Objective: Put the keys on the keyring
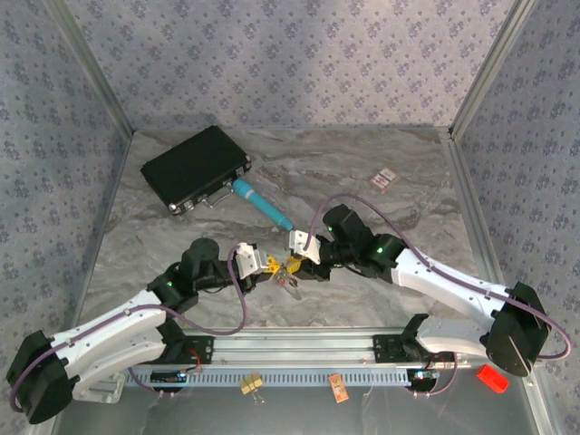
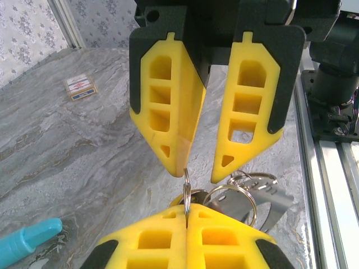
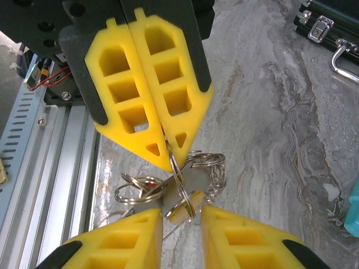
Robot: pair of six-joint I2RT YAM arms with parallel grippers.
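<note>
Lower centre, the left end effector (image 2: 186,216) clamps the keyring (image 2: 269,197) by its thin ring. Just above, the right end effector (image 2: 200,175) stands parted.

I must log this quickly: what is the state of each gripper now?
Left gripper: closed, pinching the thin metal ring of the keyring.
Right gripper: open, gripping nothing.

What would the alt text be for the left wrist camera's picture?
The left hand, shut, pinches a thin metal ring edge-on, just below the right hand, whose yellow fingers stand slightly apart. A grey band shows behind them, over a marbled table, with a teal tool at lower left.
</note>
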